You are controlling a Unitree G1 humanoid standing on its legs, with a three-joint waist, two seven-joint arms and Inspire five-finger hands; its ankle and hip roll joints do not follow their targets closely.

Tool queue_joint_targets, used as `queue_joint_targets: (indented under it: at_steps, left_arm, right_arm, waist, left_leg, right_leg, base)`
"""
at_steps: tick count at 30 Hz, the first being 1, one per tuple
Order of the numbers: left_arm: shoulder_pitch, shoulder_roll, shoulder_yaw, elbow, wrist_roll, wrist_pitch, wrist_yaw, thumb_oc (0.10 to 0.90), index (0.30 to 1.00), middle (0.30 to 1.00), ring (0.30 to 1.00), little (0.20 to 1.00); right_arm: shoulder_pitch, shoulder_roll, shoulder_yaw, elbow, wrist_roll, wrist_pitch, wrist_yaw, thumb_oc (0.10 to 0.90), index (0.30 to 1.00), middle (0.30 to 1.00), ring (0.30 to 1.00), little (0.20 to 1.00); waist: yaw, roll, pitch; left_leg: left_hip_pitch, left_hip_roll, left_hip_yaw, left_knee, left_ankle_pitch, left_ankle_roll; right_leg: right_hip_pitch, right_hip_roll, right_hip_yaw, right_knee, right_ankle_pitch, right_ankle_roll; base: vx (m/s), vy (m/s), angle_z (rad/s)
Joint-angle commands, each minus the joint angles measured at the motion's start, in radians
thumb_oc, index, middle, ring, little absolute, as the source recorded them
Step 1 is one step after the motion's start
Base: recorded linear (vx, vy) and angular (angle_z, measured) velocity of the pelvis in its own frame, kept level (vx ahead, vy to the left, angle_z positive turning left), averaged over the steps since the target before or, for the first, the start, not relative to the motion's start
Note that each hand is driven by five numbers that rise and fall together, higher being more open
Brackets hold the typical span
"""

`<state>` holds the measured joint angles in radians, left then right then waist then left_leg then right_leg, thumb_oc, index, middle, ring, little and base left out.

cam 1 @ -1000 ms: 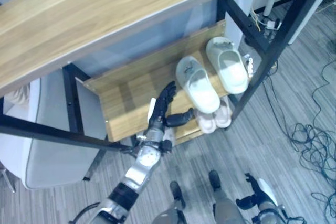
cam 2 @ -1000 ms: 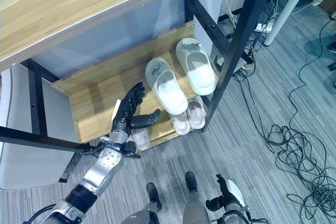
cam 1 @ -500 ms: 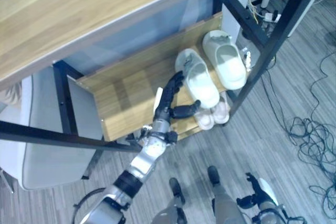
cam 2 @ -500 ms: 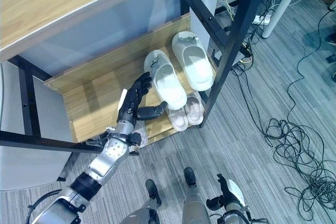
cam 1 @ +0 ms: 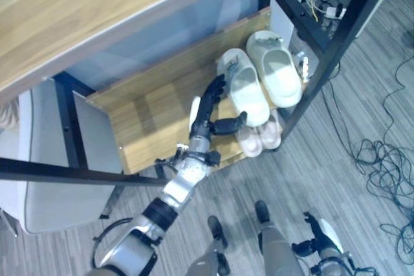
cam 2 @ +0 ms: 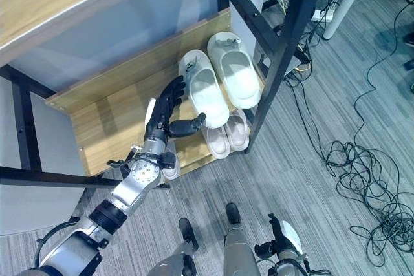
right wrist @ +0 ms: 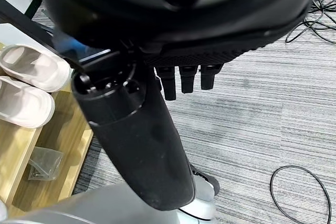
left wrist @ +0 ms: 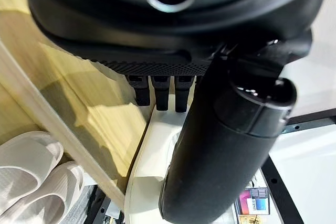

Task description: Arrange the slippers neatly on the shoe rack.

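Observation:
Two pale slippers lie side by side at the right end of the rack's wooden shelf (cam 1: 149,121): the left slipper (cam 1: 244,92) and the right slipper (cam 1: 278,72). My left hand (cam 1: 207,108) reaches over the shelf with straight fingers laid against the left slipper's outer side, its thumb (cam 1: 229,124) by the slipper's near end. In the left wrist view the fingertips (left wrist: 160,95) touch that slipper (left wrist: 152,171). The right hand (cam 2: 278,244) hangs low over the floor, fingers relaxed.
A pinkish pair (cam 1: 259,137) lies on the lowest shelf, with another white slipper (cam 2: 169,165) beside it. The wide top board (cam 1: 97,11) overhangs the shelf. A black post (cam 1: 330,56) bounds the rack's right side. Cables (cam 1: 388,166) sprawl over the floor at the right.
My left hand has reached further onto the shelf, up against the left slipper. That slipper has swung closer to its mate. The camera has shifted a little.

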<state>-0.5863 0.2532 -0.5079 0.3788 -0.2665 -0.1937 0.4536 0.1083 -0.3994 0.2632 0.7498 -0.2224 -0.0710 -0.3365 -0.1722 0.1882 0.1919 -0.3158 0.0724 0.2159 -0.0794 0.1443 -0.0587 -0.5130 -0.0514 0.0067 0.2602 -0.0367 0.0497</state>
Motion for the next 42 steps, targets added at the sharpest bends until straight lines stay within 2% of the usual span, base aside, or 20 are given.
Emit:
queue_joint_targets:
  at_steps: [1, 13, 23, 26, 29, 36, 37, 38, 40, 41, 42]
  left_arm:
    - [-0.176, -0.028, 0.055, 0.062, 0.039, -0.064, 0.029, 0.800, 0.900, 0.900, 0.900, 0.900]
    - [-0.239, -0.025, 0.036, 0.089, 0.041, -0.069, 0.026, 0.800, 0.900, 0.900, 0.900, 0.900]
    - [-0.128, 0.058, 0.054, -0.080, 0.050, -0.083, -0.042, 0.800, 0.900, 0.900, 0.900, 0.900]
    - [-0.049, 0.113, 0.082, -0.198, 0.035, -0.108, -0.087, 0.800, 0.900, 0.900, 0.900, 0.900]
    - [0.002, 0.135, 0.104, -0.260, 0.016, -0.116, -0.107, 0.800, 0.900, 0.900, 0.900, 0.900]
    - [0.232, 0.196, 0.186, -0.432, -0.065, -0.128, -0.229, 0.800, 0.900, 0.900, 0.900, 0.900]
    - [0.233, 0.196, 0.187, -0.433, -0.065, -0.128, -0.229, 0.800, 0.900, 0.900, 0.900, 0.900]
    - [0.311, 0.202, 0.208, -0.463, -0.090, -0.129, -0.265, 0.800, 0.900, 0.900, 0.900, 0.900]
    - [0.400, 0.201, 0.235, -0.495, -0.125, -0.123, -0.304, 0.800, 0.900, 0.900, 0.900, 0.900]
    - [0.406, 0.203, 0.237, -0.500, -0.127, -0.121, -0.305, 0.800, 0.900, 0.900, 0.900, 0.900]
    - [0.486, 0.199, 0.253, -0.509, -0.162, -0.108, -0.348, 0.800, 0.900, 0.900, 0.900, 0.900]
  right_arm:
    - [0.045, -0.031, 0.031, -0.055, 0.030, -0.046, -0.031, 0.800, 0.900, 0.900, 0.900, 0.900]
    - [0.047, -0.036, 0.032, -0.047, 0.035, -0.053, -0.027, 0.800, 0.900, 0.900, 0.900, 0.900]
    - [0.026, -0.024, 0.026, -0.032, 0.036, -0.049, -0.001, 0.800, 0.900, 0.900, 0.900, 0.900]
    - [-0.002, -0.017, 0.025, -0.007, 0.036, -0.046, 0.013, 0.800, 0.900, 0.900, 0.900, 0.900]
    - [-0.010, -0.015, 0.022, -0.005, 0.035, -0.043, 0.020, 0.800, 0.900, 0.900, 0.900, 0.900]
    - [-0.020, 0.011, 0.014, 0.030, 0.023, -0.032, 0.053, 0.800, 0.900, 0.900, 0.900, 0.900]
    - [-0.020, 0.011, 0.015, 0.030, 0.023, -0.032, 0.053, 0.800, 0.900, 0.900, 0.900, 0.900]
    - [-0.027, 0.020, 0.016, 0.056, 0.015, -0.026, 0.058, 0.800, 0.900, 0.900, 0.900, 0.900]
    - [-0.030, 0.027, 0.009, 0.066, 0.010, -0.022, 0.065, 0.800, 0.900, 0.900, 0.900, 0.900]
    - [-0.028, 0.027, 0.011, 0.065, 0.009, -0.022, 0.065, 0.800, 0.900, 0.900, 0.900, 0.900]
    - [-0.031, 0.034, 0.009, 0.088, 0.010, -0.021, 0.073, 0.800, 0.900, 0.900, 0.900, 0.900]
  waist:
    - [-0.045, -0.051, -0.017]
    - [-0.050, -0.056, -0.024]
    - [-0.013, -0.061, -0.039]
    - [0.010, -0.066, -0.048]
    - [0.019, -0.074, -0.054]
    - [0.075, -0.115, -0.096]
    - [0.074, -0.115, -0.096]
    - [0.095, -0.124, -0.106]
    - [0.116, -0.137, -0.114]
    - [0.113, -0.137, -0.115]
    - [0.132, -0.150, -0.126]
  left_leg:
    - [0.103, 0.013, -0.012, -0.008, -0.069, -0.071]
    - [0.101, 0.021, -0.015, -0.008, -0.070, -0.072]
    - [0.128, 0.021, -0.036, -0.008, -0.067, -0.072]
    - [0.145, 0.023, -0.048, -0.008, -0.068, -0.073]
    - [0.156, 0.023, -0.056, -0.008, -0.069, -0.074]
    - [0.196, 0.016, -0.095, -0.008, -0.078, -0.073]
    - [0.196, 0.016, -0.096, -0.008, -0.078, -0.073]
    - [0.206, 0.013, -0.108, -0.008, -0.079, -0.073]
    - [0.215, 0.011, -0.126, -0.008, -0.081, -0.072]
    - [0.217, 0.010, -0.127, -0.008, -0.082, -0.072]
    - [0.230, 0.007, -0.143, -0.008, -0.085, -0.071]
  right_leg:
    - [0.174, -0.036, -0.067, -0.337, 0.116, 0.073]
    - [0.175, -0.030, -0.067, -0.336, 0.113, 0.073]
    - [0.229, -0.026, -0.096, -0.336, 0.096, 0.072]
    - [0.259, -0.027, -0.117, -0.336, 0.090, 0.074]
    - [0.277, -0.029, -0.128, -0.336, 0.089, 0.075]
    - [0.354, -0.042, -0.190, -0.339, 0.084, 0.080]
    - [0.354, -0.042, -0.191, -0.339, 0.083, 0.080]
    - [0.377, -0.045, -0.210, -0.339, 0.080, 0.080]
    - [0.404, -0.050, -0.232, -0.338, 0.074, 0.079]
    - [0.407, -0.050, -0.234, -0.338, 0.073, 0.080]
    - [0.433, -0.053, -0.254, -0.337, 0.071, 0.079]
  base:
    - [0.00, -0.014, 0.03]
    - [0.00, -0.004, 0.01]
    - [0.00, -0.011, 0.05]
    - [0.00, -0.007, 0.10]
    - [0.00, -0.014, 0.21]
    - [0.00, -0.005, 0.24]
    - [-0.01, -0.002, 0.34]
    - [-0.01, 0.007, 0.32]
    - [-0.01, 0.012, 0.31]
    - [0.01, -0.001, 0.35]
    - [0.01, -0.003, 0.35]
